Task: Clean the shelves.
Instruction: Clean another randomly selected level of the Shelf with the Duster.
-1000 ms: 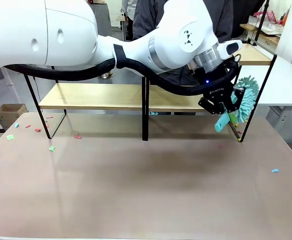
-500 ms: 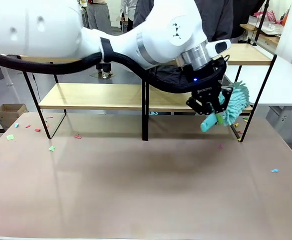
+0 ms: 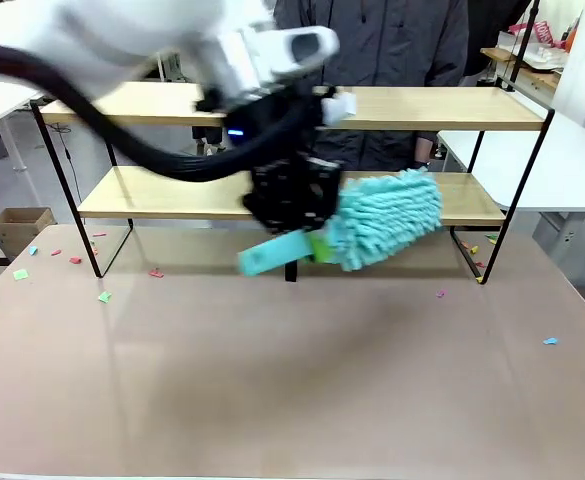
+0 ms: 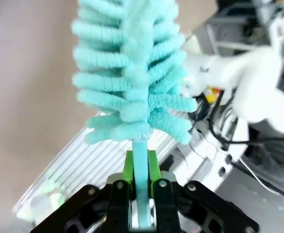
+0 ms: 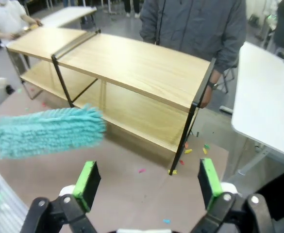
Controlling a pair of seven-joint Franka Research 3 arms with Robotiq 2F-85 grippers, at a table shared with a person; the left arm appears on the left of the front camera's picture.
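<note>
— What did you have in front of you, starting near?

— I saw one brown desk (image 3: pixel 292 400), bare along its near edge, with a few scraps of coloured paper (image 3: pixel 104 296) toward its left and right edges. Above its middle my left gripper (image 3: pixel 290 205) was clenched on the handle of one teal duster (image 3: pixel 382 218), green pads (image 4: pixel 127 167) pressed on the thin stem. My right gripper (image 5: pixel 144 187) stood released, holding nothing.

— And the shelves?

— One rack, the shelves (image 3: pixel 172 195), stood along the desk's far edge: two tiers, four pale boards, a black post in the middle. A person (image 3: pixel 392 40) stood behind it.

— How would it handle?

— I judged the boards stiff and the thin frame light enough to shift under a hard push. The duster looked soft and springy, so I'd keep hold of the stem and sweep lightly.
</note>
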